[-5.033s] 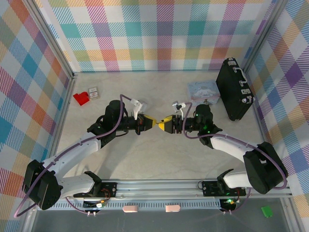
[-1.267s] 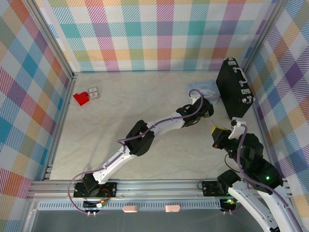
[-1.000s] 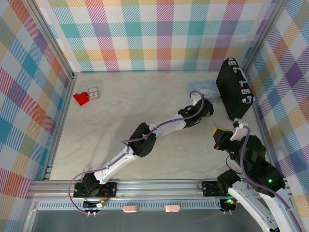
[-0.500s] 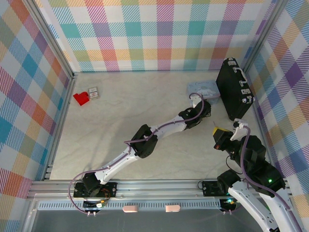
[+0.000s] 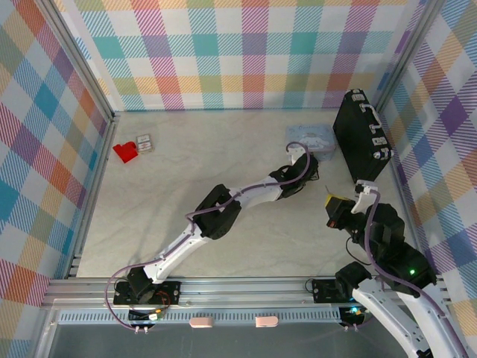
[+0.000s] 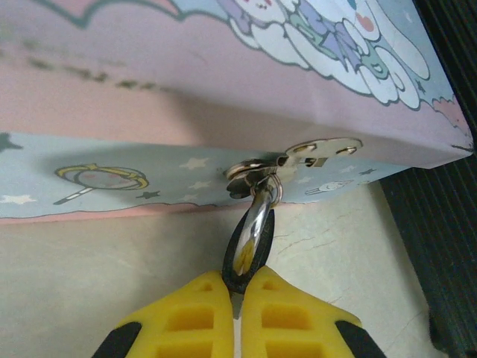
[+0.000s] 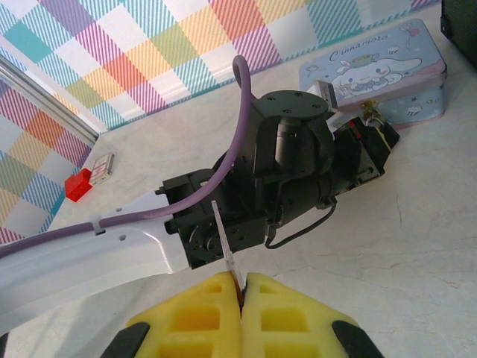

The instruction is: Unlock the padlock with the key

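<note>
We see the left gripper [image 6: 240, 287], its yellow fingers clamped on the shiny shackle of the small brass-like padlock [image 6: 253, 231]. The padlock hangs from the metal hasp [image 6: 320, 149] of the pastel cartoon tin [image 6: 223, 97], at 1 o'clock on the pale marbled table [image 5: 186, 171]. The right gripper [image 7: 242, 287] pinches the thin silver key [image 7: 222, 242], which points to 11 o'clock.

— What do we count on the table?
— We count one padlock [image 6: 252, 240], one key [image 7: 226, 250], one cartoon tin [image 5: 313, 138] at one o'clock and one black briefcase [image 5: 361, 145] at two.
— And at ten o'clock?
— One red piece [image 5: 125, 152]. We also count two grippers: left gripper [image 6: 240, 313], right gripper [image 7: 243, 298].
</note>
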Tool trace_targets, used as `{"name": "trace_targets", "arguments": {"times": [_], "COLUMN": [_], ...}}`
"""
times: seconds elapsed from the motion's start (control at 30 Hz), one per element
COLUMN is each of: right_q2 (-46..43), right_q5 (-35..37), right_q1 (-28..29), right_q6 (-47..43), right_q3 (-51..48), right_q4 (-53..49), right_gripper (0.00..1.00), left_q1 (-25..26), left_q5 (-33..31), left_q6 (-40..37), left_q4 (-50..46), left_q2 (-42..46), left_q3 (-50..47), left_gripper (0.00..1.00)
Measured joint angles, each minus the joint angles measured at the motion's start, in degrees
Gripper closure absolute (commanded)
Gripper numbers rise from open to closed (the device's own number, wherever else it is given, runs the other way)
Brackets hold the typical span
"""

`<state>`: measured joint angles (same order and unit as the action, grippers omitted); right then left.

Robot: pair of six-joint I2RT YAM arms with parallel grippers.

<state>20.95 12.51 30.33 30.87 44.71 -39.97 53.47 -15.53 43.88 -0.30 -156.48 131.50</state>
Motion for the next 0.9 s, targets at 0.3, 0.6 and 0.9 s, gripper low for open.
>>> {"name": "trace_targets", "arguments": {"times": [0.3,0.6,0.9], "right_q2": [1.6,8.4,14.0], "right_q5": [-0.8,-4.8,-10.3], "right_q1": [0.0,0.0,0.0], "right_q6": [0.2,2.2,5.9], "right_q3": [-0.5,-3.1,-6.2], "right_q4": [0.5,4.7,10.5], "right_gripper": [1.0,1.0,1.0], "left_q1": [-2.1,-7.7,-13.9], "left_q5": [1.8,5.9,7.3], "left_q6": [-4.1,-6.7,-6.4], "left_q4": [5.0,8.4,11.2], "left_q2": [15.5,31.3,46.7], "left_q3": [-25.3,-49.0,-70.5], "left_gripper": [1.0,1.0,1.0]}}
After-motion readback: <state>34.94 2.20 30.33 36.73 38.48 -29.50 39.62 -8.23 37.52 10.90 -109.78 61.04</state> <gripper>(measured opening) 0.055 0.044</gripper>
